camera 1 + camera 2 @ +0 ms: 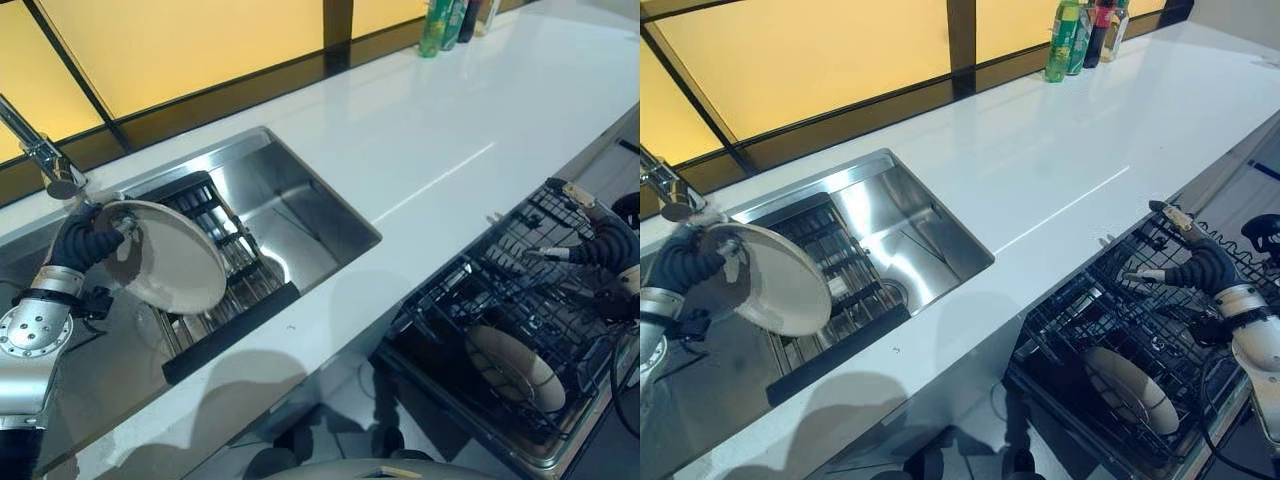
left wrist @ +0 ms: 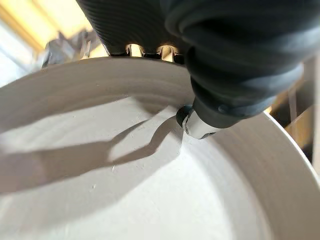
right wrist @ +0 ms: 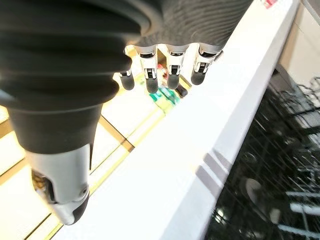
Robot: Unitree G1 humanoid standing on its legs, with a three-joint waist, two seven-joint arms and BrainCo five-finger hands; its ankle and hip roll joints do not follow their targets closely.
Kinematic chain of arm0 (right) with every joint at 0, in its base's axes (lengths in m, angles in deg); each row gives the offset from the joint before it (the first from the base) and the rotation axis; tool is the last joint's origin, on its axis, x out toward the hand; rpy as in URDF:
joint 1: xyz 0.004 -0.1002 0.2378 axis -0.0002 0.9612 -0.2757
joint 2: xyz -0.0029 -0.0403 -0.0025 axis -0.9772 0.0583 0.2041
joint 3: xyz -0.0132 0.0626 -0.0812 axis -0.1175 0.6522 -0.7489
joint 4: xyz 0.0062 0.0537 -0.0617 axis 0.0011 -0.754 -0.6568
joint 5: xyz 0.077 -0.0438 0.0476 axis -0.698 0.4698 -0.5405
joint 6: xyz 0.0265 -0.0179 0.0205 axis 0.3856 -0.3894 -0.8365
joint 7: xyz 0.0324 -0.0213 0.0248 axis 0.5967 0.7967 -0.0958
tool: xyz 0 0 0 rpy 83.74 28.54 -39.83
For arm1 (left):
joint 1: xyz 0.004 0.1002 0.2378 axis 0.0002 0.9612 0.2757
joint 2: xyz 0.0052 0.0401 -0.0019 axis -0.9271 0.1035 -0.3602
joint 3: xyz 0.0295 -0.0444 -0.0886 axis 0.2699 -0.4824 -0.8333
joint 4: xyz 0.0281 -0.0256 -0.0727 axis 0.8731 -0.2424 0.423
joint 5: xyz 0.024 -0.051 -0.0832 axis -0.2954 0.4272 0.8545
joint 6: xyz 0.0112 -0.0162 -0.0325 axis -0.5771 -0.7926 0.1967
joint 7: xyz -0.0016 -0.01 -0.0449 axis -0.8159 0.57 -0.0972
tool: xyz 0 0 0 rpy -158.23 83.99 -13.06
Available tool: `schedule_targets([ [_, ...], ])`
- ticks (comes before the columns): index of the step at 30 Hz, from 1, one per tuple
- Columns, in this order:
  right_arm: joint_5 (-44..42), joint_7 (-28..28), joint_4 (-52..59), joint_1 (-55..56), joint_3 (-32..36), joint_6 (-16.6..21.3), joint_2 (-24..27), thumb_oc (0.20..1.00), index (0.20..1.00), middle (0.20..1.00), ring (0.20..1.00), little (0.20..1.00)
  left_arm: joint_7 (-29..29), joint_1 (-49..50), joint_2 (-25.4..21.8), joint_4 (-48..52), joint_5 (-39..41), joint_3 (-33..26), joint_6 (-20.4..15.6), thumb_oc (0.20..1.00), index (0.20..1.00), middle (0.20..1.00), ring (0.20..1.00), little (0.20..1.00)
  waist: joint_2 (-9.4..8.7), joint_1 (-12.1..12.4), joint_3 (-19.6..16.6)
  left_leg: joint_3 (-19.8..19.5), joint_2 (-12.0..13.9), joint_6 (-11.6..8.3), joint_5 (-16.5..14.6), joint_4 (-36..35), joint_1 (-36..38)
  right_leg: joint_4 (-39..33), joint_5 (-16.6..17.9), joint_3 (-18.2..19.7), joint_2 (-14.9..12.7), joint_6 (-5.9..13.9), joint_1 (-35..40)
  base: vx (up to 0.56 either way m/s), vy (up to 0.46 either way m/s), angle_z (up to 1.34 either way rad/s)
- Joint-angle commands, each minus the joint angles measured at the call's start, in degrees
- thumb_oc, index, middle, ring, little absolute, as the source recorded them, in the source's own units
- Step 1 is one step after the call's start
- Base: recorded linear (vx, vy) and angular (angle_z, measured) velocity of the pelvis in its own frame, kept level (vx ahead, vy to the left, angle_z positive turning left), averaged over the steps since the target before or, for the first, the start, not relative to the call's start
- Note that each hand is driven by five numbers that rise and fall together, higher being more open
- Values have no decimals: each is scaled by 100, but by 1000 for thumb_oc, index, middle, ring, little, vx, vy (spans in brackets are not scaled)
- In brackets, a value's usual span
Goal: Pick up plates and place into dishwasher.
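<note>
My left hand grips a white plate by its rim, tilted above the dish rack in the sink. In the left wrist view the thumb presses on the plate's inner face while the fingers wrap over its edge. A second white plate stands in the black wire rack of the open dishwasher at the lower right. My right hand hovers over that rack's far side, fingers relaxed and holding nothing.
A faucet rises just behind my left hand. A black dish rack lies in the sink under the plate. Bottles stand at the far end of the white countertop, which separates sink and dishwasher.
</note>
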Motion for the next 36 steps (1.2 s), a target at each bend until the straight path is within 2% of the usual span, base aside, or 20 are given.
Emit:
schedule_targets([
  [1,278,597,430,-656,-115,617,25,1000,1000,1000,1000,1000,1031,-496,52,229,-330,-315,-703,200,200,200,200,200,-18,135,-327,-26,143,43,-186,30,-33,783,-629,-1,-175,158,-124,0,0,0],
  [6,462,987,632,-1271,-580,928,-110,1000,1000,1000,1000,1000,1523,-839,384,254,-490,-44,-984,200,200,200,200,200,-46,201,-390,-11,160,16,-222,80,-8,818,-657,8,-137,137,-86,0,0,0],
  [12,438,1134,826,-2042,-1136,889,-154,1000,1000,1000,1000,1000,1726,-1231,507,269,-389,311,-1083,200,200,200,200,200,-66,252,-499,-24,167,-3,-240,93,38,824,-675,2,-112,123,-29,0,0,0],
  [16,321,1104,975,-2536,-1628,948,-372,1000,1000,1000,1000,1000,1940,-1500,751,253,-180,638,-1261,200,200,200,200,200,-76,292,-562,-58,150,8,-245,104,56,837,-683,-4,-97,108,1,0,0,0],
  [21,152,942,1107,-3303,-2532,678,-784,1000,1000,1000,1000,1000,2238,-1982,1195,282,-238,1315,-1340,200,200,200,200,200,-92,326,-607,-94,133,25,-269,150,67,885,-714,-20,-85,84,25,0,0,0],
  [26,-93,814,1078,-3817,-3386,237,-1382,1000,1000,1000,1000,1000,2395,-2383,1702,319,-259,2010,-1333,200,200,200,200,200,-98,352,-642,-136,107,54,-291,163,105,900,-741,-17,-64,61,70,0,0,0],
  [30,-503,786,1043,-4128,-3969,-70,-1746,1000,1000,1000,1000,1000,2508,-2642,1921,431,-329,2508,-1163,200,200,200,200,200,-96,361,-647,-137,94,70,-308,172,136,905,-749,-3,-52,65,90,0,0,0],
  [36,-578,759,987,-4336,-4530,-399,-2218,1000,1000,1000,1000,1000,2535,-2888,2134,541,-472,3009,-979,200,200,200,200,200,-95,389,-647,-127,94,81,-317,175,147,919,-773,-9,-44,74,108,0,0,0],
])
